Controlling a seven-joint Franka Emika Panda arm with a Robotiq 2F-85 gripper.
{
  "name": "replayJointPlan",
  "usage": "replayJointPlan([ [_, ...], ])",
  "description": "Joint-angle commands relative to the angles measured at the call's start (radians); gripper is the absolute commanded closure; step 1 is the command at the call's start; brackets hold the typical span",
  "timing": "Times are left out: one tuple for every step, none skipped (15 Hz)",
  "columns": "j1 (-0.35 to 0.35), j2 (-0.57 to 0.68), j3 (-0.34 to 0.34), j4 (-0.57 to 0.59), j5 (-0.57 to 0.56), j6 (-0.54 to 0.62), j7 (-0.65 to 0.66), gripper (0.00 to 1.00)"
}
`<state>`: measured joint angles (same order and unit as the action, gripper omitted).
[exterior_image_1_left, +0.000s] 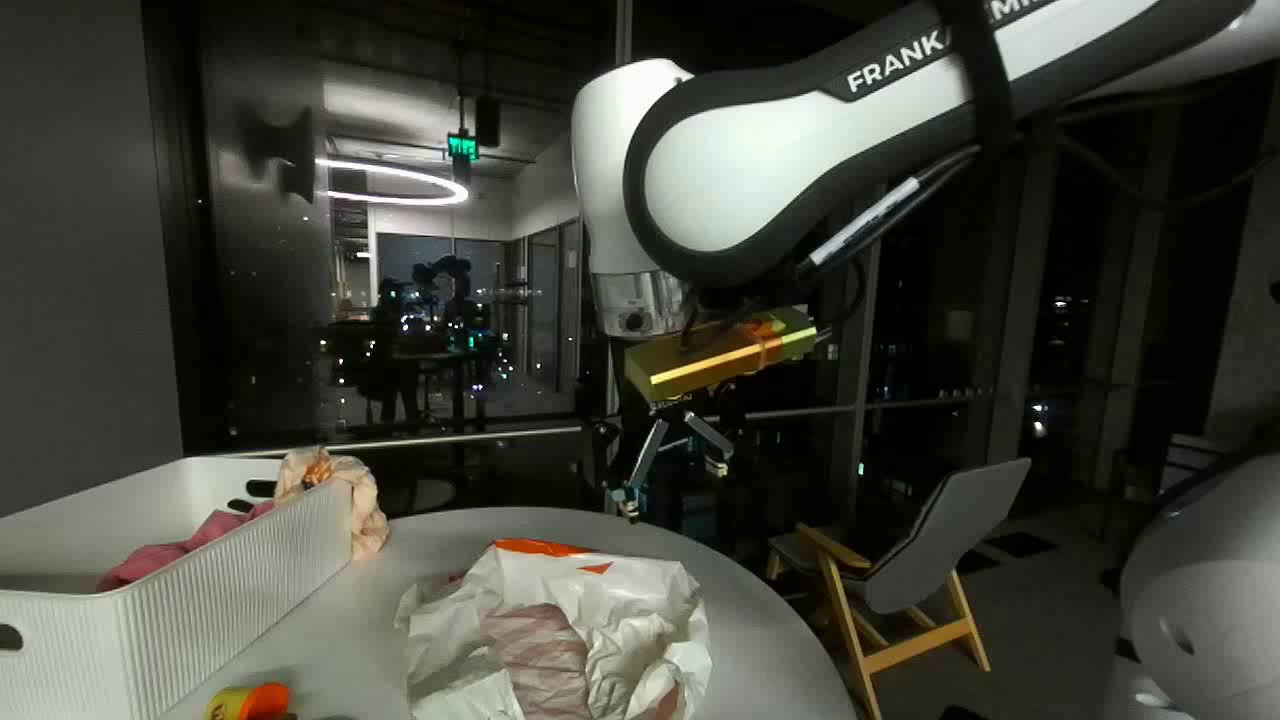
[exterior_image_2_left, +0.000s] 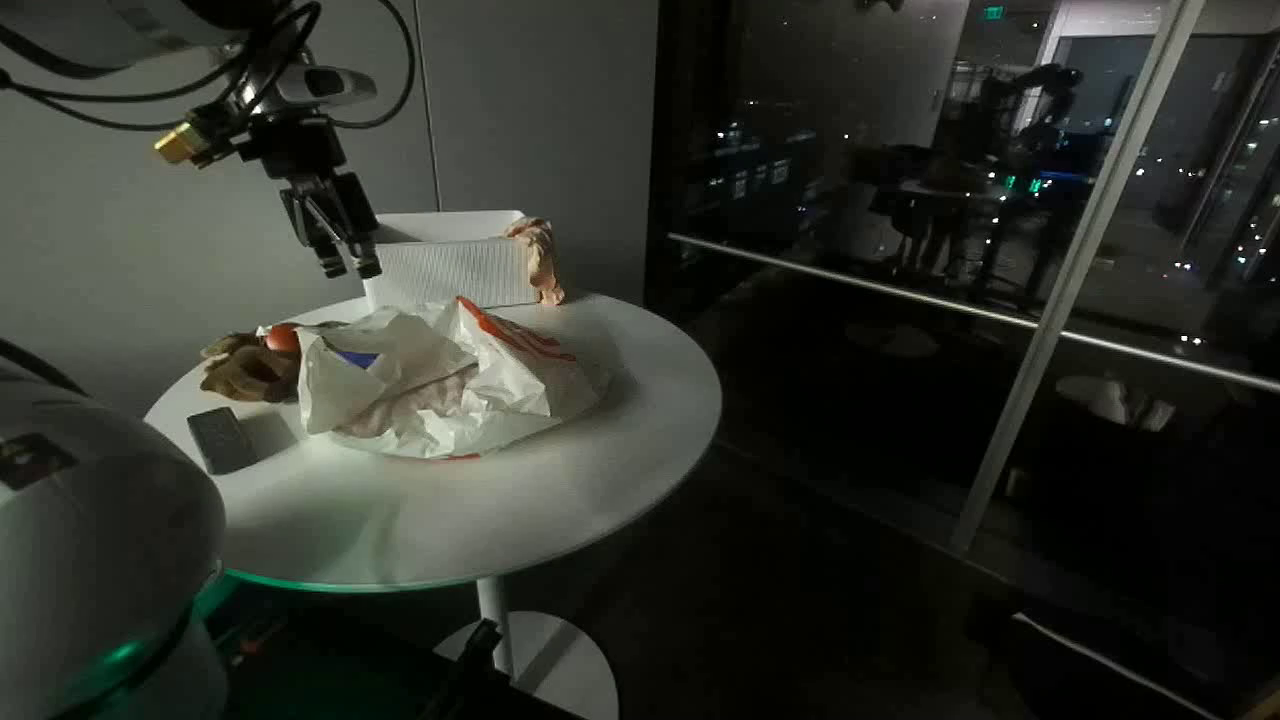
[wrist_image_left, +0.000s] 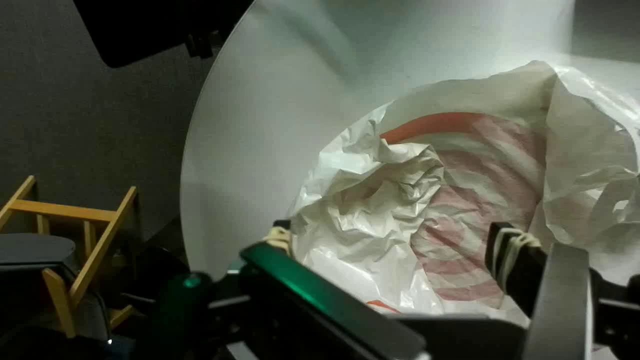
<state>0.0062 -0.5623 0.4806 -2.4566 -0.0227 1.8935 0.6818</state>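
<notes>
The end effector (wrist_image_left: 397, 240) hangs above the worktop (wrist_image_left: 240, 150) with its fingers set wide apart, and pale bands (wrist_image_left: 515, 247) are wound around its tips. The thing nearest to it is a bag (wrist_image_left: 390, 215); both exterior views show open space between the two, and in the wrist view the bag fills much of the gap between the fingertips.

The bag is white and crumpled, spread over the middle of the worktop, well inside the edge that the wrist view shows to its left. Orange-red runs along part of its rim, and pinkish stripes mark the folds in its middle.

In an exterior view a ribbed bin (exterior_image_2_left: 455, 280) stands at the far edge, behind the bag, a peach cloth (exterior_image_2_left: 540, 260) draped over one corner. By the left edge lie a brown thing (exterior_image_2_left: 245, 370), its kind hard to tell, a small orange-red thing (exterior_image_2_left: 283, 338) close against the bag, and a dark box (exterior_image_2_left: 222, 440).

In an exterior view pink cloth (exterior_image_1_left: 180, 550) shows inside the bin, and a yellow tub (exterior_image_1_left: 230, 703) with an orange lid (exterior_image_1_left: 270, 700) lies near it, partly cut off. A chair (exterior_image_1_left: 920, 540) stands beyond the right edge. A yellow block (exterior_image_1_left: 720, 352) sits against the arm (exterior_image_1_left: 760, 170).
</notes>
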Motion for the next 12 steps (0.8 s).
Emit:
replayJointPlan([
  [0.046, 0.013, -0.039, 0.005, -0.025, -0.002, 0.022, 0.00],
  [0.045, 0.012, -0.039, 0.010, -0.025, -0.002, 0.022, 0.00],
  [0.045, 0.010, -0.038, 0.012, -0.025, -0.002, 0.022, 0.00],
  [0.045, 0.009, -0.038, 0.013, -0.025, -0.002, 0.022, 0.00],
  [0.045, 0.010, -0.038, 0.013, -0.025, -0.002, 0.022, 0.00],
  [0.045, 0.010, -0.038, 0.013, -0.025, -0.002, 0.022, 0.00],
  [0.045, 0.009, -0.038, 0.013, -0.025, -0.002, 0.022, 0.00],
  [0.045, 0.009, -0.038, 0.013, -0.025, -0.002, 0.022, 0.00],
  [0.045, 0.010, -0.038, 0.013, -0.025, -0.002, 0.022, 0.00],
  [0.045, 0.010, -0.038, 0.013, -0.025, -0.002, 0.022, 0.00],
  [0.052, 0.041, -0.040, 0.024, -0.030, 0.011, -0.003, 0.00],
  [0.064, 0.072, -0.038, 0.035, -0.032, 0.024, -0.015, 0.00],
])
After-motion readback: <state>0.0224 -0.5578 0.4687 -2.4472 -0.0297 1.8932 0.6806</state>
